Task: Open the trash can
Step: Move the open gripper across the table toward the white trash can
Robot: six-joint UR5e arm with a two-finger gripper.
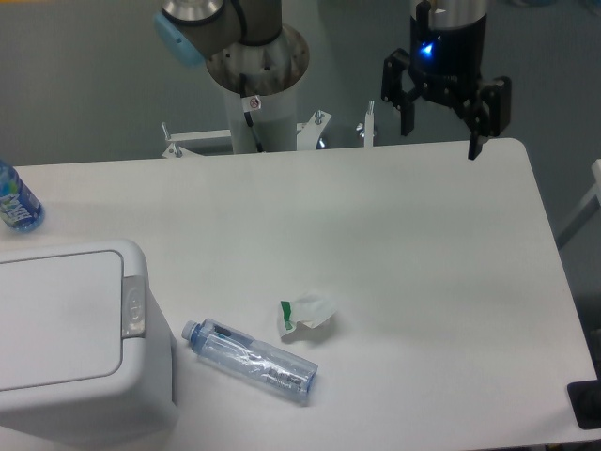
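Camera view from above the desk: the white trash can (70, 343) fills the lower left corner of the frame, its flat rectangular lid (58, 318) lying shut and level, the grey push-button strip (134, 311) running along the lid's right edge. The bin's left and lower sides are cut off by the frame

Just right of the bin, a clear plastic bottle (252, 361) lies on its side on the white desk (423, 263), blue cap toward the bin, body angled down to the right. Just above and right of the bottle rests a crumpled white wrapper (306, 314) with a green patch, near the bottle but apart from it. At the left edge of the frame, above the bin, part of a blue-labelled bottle (16, 201) shows

In the upper right of the frame the black gripper (441, 132) hangs over the desk's far edge, well apart from the trash can, a blue light glowing on its body. Its fingers (479, 127) stand spread wide, holding nothing. The arm's grey base column (258, 75) rises behind the desk at upper centre, with a light blue joint cap (177, 39) to its left
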